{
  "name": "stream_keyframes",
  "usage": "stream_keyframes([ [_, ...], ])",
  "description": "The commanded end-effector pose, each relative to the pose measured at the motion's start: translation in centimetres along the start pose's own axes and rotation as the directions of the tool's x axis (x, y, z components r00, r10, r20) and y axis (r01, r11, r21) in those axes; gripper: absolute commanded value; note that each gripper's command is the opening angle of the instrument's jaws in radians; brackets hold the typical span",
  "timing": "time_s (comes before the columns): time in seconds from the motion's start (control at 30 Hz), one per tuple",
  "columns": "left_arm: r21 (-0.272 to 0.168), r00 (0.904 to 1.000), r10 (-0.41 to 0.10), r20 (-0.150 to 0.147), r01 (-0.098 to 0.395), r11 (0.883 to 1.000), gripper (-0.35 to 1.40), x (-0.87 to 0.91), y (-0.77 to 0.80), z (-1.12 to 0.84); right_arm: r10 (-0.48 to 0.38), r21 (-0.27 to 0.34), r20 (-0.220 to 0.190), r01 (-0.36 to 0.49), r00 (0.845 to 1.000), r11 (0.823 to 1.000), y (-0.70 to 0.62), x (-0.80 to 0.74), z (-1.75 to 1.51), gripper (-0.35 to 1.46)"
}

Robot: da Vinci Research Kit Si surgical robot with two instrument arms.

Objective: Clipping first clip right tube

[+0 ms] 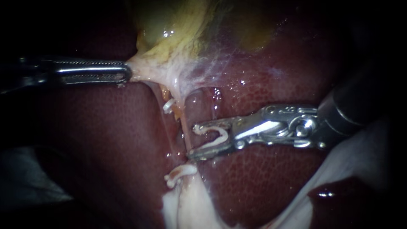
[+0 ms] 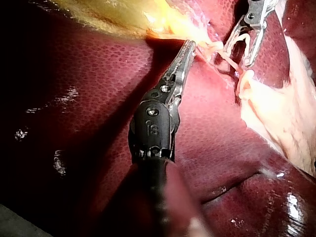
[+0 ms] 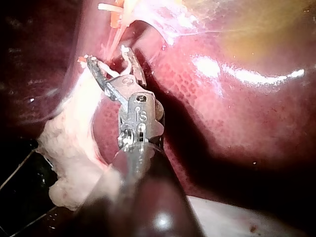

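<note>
Cradling an open clip [image 1: 214,136], right instrument's hand [image 1: 194,141] faces the tube [image 1: 183,121] between two fastened clips [image 1: 169,104] [image 1: 180,173]; left instrument's hand [image 1: 125,73] clamps gallbladder [image 1: 169,34].

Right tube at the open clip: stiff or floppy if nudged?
Probably floppy: the right tube is thin, seemingly held taut by the left instrument gripping the gallbladder. Likely slippery: it glistens near the right instrument's clip.

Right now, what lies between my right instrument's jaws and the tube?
Nothing shows there in the endoscope view: the right instrument, jaws holding a white clip, has its tips right beside the pale tube, over bare liver.
</note>
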Motion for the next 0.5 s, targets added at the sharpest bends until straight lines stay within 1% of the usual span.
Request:
stream_keyframes([
  [0.03, 0.000, 1.0000, 0.000, 0.000, 0.000, 1.000, -0.35, 0.00, 0.00, 0.00, 0.003, 0.001, 0.001, -0.003, 1.000, 1.000, 0.01, -0.01, 0.03, 0.46],
  [0.17, 0.001, 1.0000, 0.000, 0.000, 0.000, 1.000, -0.35, 0.00, 0.01, 0.00, 0.013, 0.011, 0.011, -0.013, 1.000, 1.000, 0.02, -0.05, 0.14, 0.46],
  [0.3, 0.001, 1.0000, 0.000, 0.000, 0.000, 1.000, -0.35, 0.00, 0.01, 0.00, 0.009, 0.017, 0.005, -0.009, 1.000, 1.000, 0.03, -0.09, 0.25, 0.48],
  [0.4, 0.001, 1.0000, 0.000, 0.000, 0.000, 1.000, -0.35, 0.00, 0.01, 0.00, 0.022, 0.033, -0.012, -0.021, 1.000, 0.999, 0.04, -0.12, 0.33, 0.48],
  [0.5, 0.001, 1.0000, 0.000, 0.000, 0.000, 1.000, -0.35, 0.00, 0.01, 0.00, 0.035, 0.069, -0.039, -0.032, 0.999, 0.997, 0.04, -0.14, 0.38, 0.49],
])
